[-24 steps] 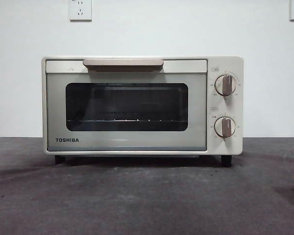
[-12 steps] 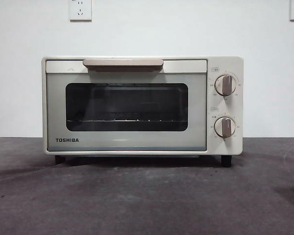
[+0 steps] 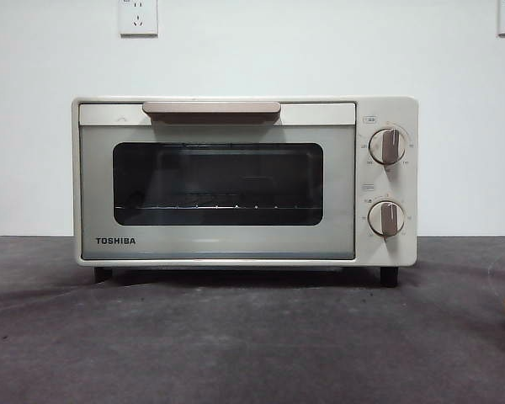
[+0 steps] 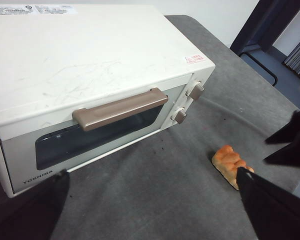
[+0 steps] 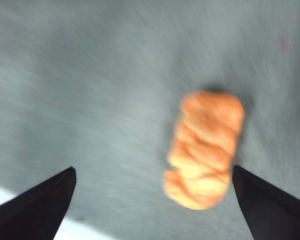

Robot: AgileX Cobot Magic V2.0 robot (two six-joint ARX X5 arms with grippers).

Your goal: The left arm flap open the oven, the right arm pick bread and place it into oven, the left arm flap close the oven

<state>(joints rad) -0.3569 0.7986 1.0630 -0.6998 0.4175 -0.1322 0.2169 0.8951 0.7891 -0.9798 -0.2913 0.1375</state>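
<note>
The left gripper (image 4: 150, 200) hangs with jaws spread wide above the tabletop (image 4: 155, 185), short of the shut oven (image 4: 90, 60) and its handle (image 4: 121, 108); approaching too low, it may miss that handle. The right gripper (image 5: 154, 197), jaws released, hovers over the bread (image 5: 205, 147); its off-centre jaws could nudge the loaf away
</note>
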